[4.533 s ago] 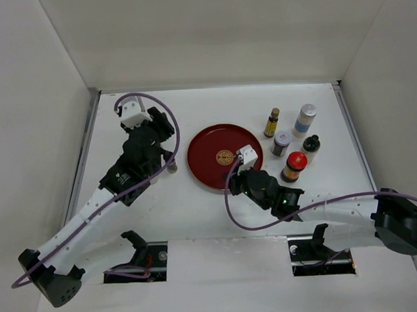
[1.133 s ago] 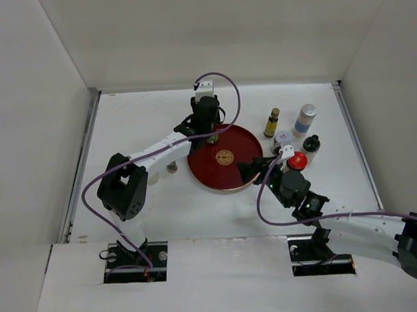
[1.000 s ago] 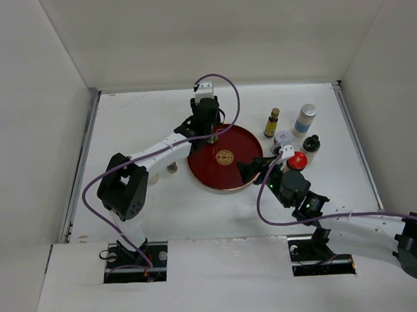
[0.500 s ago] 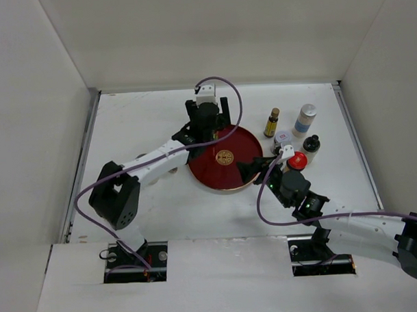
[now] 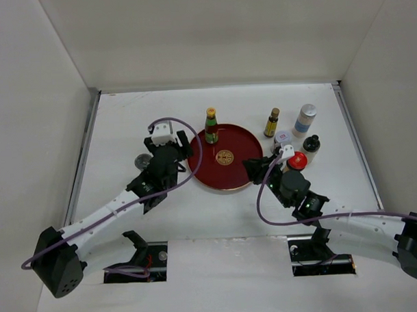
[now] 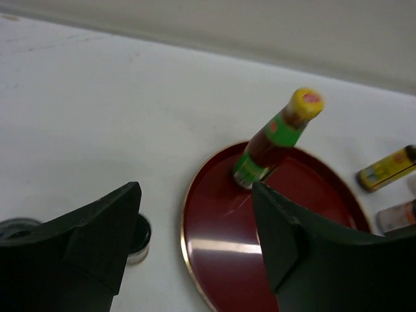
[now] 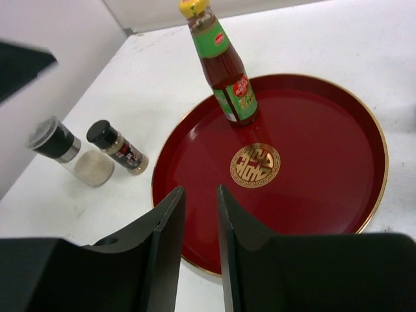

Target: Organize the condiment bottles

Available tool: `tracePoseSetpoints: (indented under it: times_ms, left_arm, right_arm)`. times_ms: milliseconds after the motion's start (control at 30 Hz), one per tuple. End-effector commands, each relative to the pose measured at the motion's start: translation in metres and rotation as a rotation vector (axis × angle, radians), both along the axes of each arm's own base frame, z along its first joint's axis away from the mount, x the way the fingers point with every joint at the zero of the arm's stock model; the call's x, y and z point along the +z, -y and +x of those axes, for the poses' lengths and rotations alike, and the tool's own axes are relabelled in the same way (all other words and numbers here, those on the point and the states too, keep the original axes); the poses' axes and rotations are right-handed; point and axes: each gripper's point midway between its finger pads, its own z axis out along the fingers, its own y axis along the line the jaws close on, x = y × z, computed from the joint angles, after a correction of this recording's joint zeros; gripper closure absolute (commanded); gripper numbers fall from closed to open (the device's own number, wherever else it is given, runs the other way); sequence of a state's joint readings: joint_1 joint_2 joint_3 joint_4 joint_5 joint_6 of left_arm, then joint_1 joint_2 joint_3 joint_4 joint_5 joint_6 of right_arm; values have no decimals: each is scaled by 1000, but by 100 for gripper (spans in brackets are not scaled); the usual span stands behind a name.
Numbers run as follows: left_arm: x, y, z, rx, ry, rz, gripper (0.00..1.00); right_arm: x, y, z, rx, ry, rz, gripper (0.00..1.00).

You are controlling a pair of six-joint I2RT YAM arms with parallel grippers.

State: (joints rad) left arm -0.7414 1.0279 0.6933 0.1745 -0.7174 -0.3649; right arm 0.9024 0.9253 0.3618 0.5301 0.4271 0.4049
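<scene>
The green yellow-capped bottle (image 5: 211, 125) (image 6: 276, 136) (image 7: 224, 71) stands upright on the far left part of the round red tray (image 5: 244, 142), free of both grippers. My left gripper (image 5: 181, 144) (image 6: 195, 195) is open and empty, just left of the tray. My right gripper (image 5: 253, 169) (image 7: 199, 192) hovers over the tray's near right edge, its jaws drawn to a narrow slit with nothing in it. Right of the tray stand the slim amber bottle (image 5: 272, 122), the tall white one (image 5: 304, 119), the grey-lidded jar (image 5: 282, 140), the black-capped bottle (image 5: 311, 144) and the red-lidded jar (image 5: 296, 161).
A clear shaker (image 5: 143, 160) (image 7: 62, 153) and a small dark-capped spice jar (image 7: 117, 148) (image 6: 136, 237) stand left of the tray, partly under my left arm. White walls close the table at the left, back and right.
My left gripper let go of the green bottle on the tray and drew back toward the near left. My right gripper's jaws opened and are now closing again; the arm moved a little to the right.
</scene>
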Motion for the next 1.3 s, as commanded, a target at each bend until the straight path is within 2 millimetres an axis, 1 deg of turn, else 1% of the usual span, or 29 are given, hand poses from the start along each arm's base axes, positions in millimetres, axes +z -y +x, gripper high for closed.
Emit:
tracePoseSetpoints:
  times_ms: [0,33,100,167,200,267,400,500,600,733,833,967,1033,1100,1167,1267]
  left_arm:
    - [-39,-18,-12,69,-72,90,34]
    - [-47,-18,-13,68,-87,106,35]
    - [-65,-22,-15,84,-121,140,35]
    - [-76,-27,-14,113,-143,167,36]
    - [-79,-29,-15,125,-148,176,36]
    - [-82,-30,-14,131,-149,180,36]
    - [-88,-34,-8,149,-160,185,36]
    - [-91,-34,-3,153,-169,185,36]
    - [-97,-36,5,167,-182,190,36]
    - [-105,-32,13,149,-208,188,36]
    - [-106,-32,19,144,-206,170,36]
    - [-110,-35,23,147,-215,155,38]
    - [-109,-34,27,145,-209,143,41]
    - [-108,-30,30,129,-209,134,45]
    - [-108,-27,32,117,-213,131,51]
    - [-110,-28,35,122,-221,134,60]
  right_arm:
    - [11,-5,4,4,14,18,68]
    - [9,-6,5,3,12,15,66]
    - [6,-7,5,4,6,10,60]
    - [6,-6,5,1,5,11,52]
    - [6,-5,5,1,4,15,49]
    - [5,-5,6,-2,4,21,45]
    - [6,-7,6,2,6,17,42]
    - [5,-6,5,2,5,20,41]
    - [9,-6,4,4,12,24,41]
    - [8,-5,4,2,10,31,41]
    - [11,-4,4,2,15,37,41]
    - [6,-7,6,2,5,23,41]
    - [7,-8,7,2,7,20,41]
    - [5,-10,7,5,2,17,41]
    - [4,-10,7,5,0,8,41]
    - [7,-8,5,5,9,21,41]
